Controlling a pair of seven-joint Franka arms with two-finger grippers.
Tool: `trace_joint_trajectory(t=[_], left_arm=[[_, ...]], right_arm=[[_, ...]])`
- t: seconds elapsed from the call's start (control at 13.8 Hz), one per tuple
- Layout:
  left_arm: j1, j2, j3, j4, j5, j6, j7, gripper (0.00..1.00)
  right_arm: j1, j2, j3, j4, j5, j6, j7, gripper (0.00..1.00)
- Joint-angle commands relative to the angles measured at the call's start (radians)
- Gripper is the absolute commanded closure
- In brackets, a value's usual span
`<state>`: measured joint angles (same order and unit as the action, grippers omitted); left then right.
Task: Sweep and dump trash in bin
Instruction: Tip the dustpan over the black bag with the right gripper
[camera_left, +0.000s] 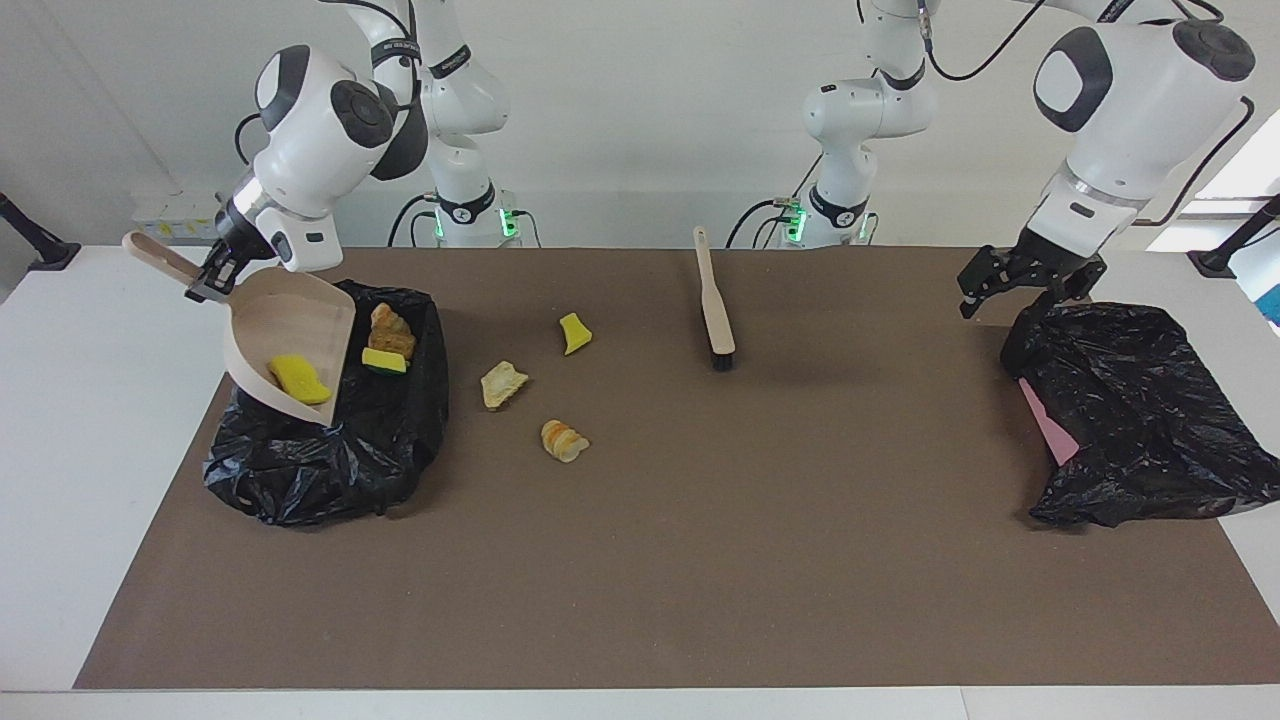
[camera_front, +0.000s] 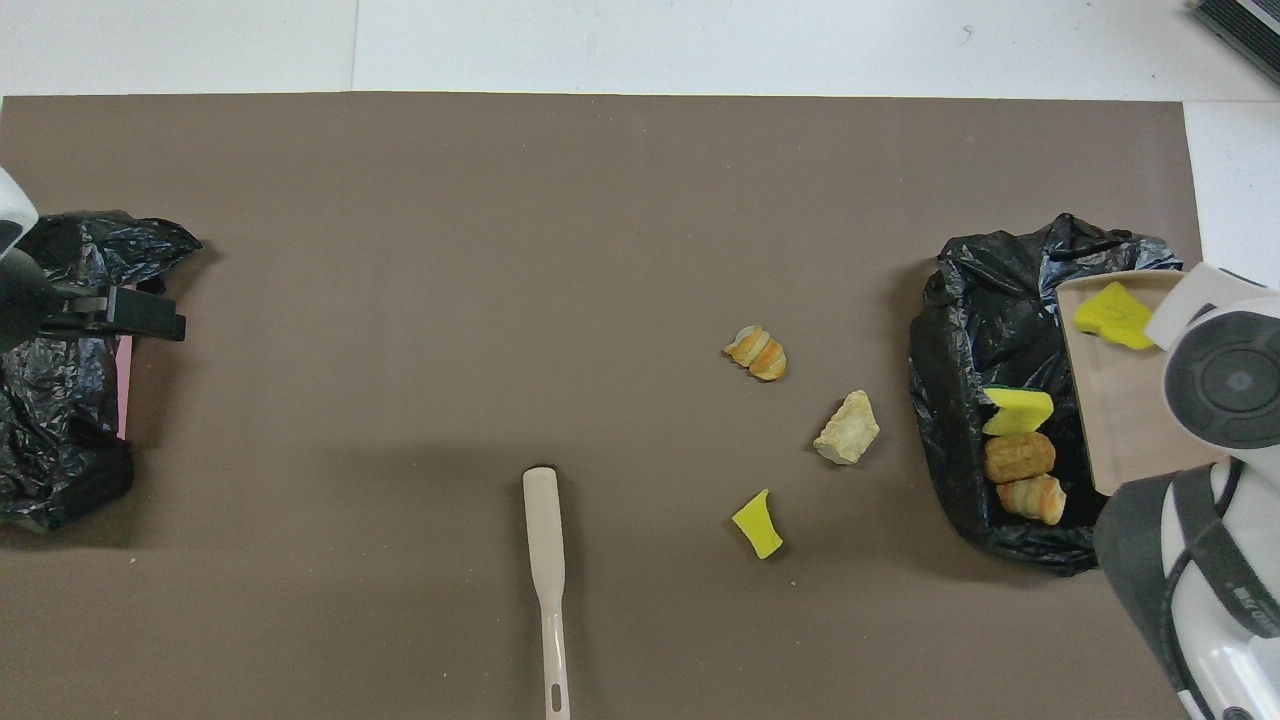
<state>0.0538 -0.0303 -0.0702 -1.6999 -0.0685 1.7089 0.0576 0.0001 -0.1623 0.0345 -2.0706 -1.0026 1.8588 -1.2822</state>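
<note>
My right gripper (camera_left: 212, 283) is shut on the handle of the beige dustpan (camera_left: 290, 335), which tilts steeply over the black bag bin (camera_left: 330, 450). One yellow sponge chunk (camera_left: 298, 378) clings to the pan's lower lip. In the bin (camera_front: 985, 330) lie a yellow sponge (camera_front: 1018, 410), a brown piece (camera_front: 1018, 457) and a striped pastry (camera_front: 1032, 498). On the mat rest three scraps of trash: a yellow chunk (camera_left: 574, 333), a tan piece (camera_left: 502, 384) and a striped pastry (camera_left: 564, 440). My left gripper (camera_left: 1010, 295) hangs open and empty over the edge of a second black bag (camera_left: 1130, 410).
A beige brush (camera_left: 714, 300) lies on the brown mat, bristles pointing away from the robots, between the scraps and the left arm's end. A pink sheet (camera_left: 1045, 420) peeks from under the second bag (camera_front: 60, 400).
</note>
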Motion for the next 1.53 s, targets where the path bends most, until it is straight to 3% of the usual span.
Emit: trace_joint_trajectory(t=[0.0,0.36,0.51,0.8,0.95,1.09,1.24,1.45], left_arm=[[0.018,0.021,-0.005,0.078,0.019,-0.089,-0.001,0.0],[0.015,0.036,-0.005,0.144,0.073,-0.161,0.001,0.0],[-0.003,0.036,-0.008,0.137,0.088,-0.125,-0.001,0.0],[0.001,0.082,-0.016,0.202,0.085,-0.198,0.008,0.0],[0.001,0.141,-0.028,0.296,0.084,-0.245,0.007,0.0],[0.001,0.141,-0.031,0.289,0.078,-0.235,0.007,0.0],[0.001,0.15,-0.031,0.287,0.078,-0.223,0.007,0.0],[-0.003,0.142,-0.031,0.273,0.075,-0.204,0.011,0.0]], right_arm=[[0.043,-0.028,0.012,-0.009,-0.08,-0.065,0.026,1.0],[0.089,-0.032,0.012,-0.023,-0.226,-0.116,0.023,1.0],[0.11,-0.029,0.012,-0.014,-0.261,-0.138,0.018,1.0],[0.12,0.018,0.013,0.107,-0.243,-0.159,0.006,1.0],[0.123,0.053,0.015,0.17,-0.11,-0.161,0.021,1.0],[0.123,0.124,0.016,0.269,0.013,-0.17,0.027,1.0],[0.126,0.165,0.018,0.338,0.169,-0.194,0.149,1.0],[0.168,0.21,0.019,0.375,0.283,-0.198,0.329,1.0]])
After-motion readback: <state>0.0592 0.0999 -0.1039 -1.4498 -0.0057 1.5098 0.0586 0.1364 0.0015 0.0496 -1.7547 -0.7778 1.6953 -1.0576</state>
